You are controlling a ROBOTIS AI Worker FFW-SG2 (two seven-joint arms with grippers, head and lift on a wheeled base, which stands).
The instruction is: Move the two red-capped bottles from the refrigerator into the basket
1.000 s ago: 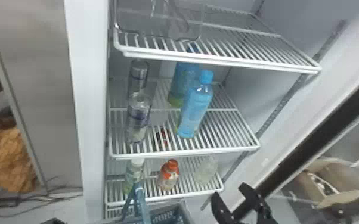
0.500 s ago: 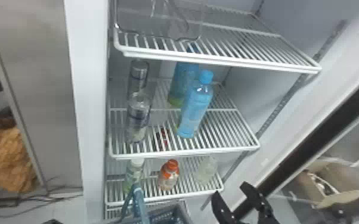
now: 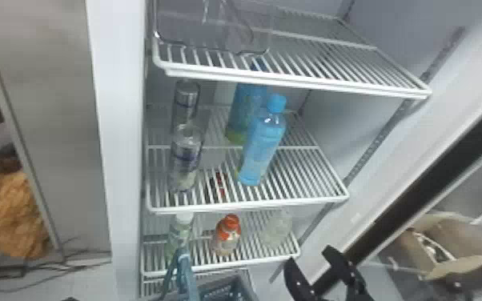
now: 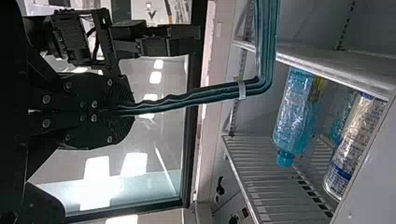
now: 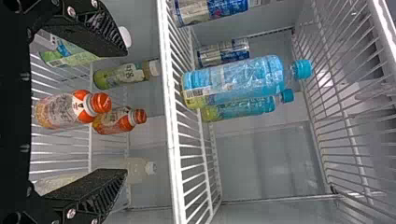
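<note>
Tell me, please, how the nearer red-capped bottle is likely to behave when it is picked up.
The nearer red-capped bottle would probably tip if nudged, since it stands upright on a shelf of open wires. Its rounded body might roll once down, and its smooth-looking sides could prove slippery.

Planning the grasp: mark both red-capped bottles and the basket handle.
Nearer red-capped bottle (image 5: pixel 64 110): right wrist view, on its label.
Farther red-capped bottle (image 5: pixel 124 123): right wrist view, on its orange shoulder.
Basket handle (image 4: pixel 210 93): left wrist view, on its teal bars.
</note>
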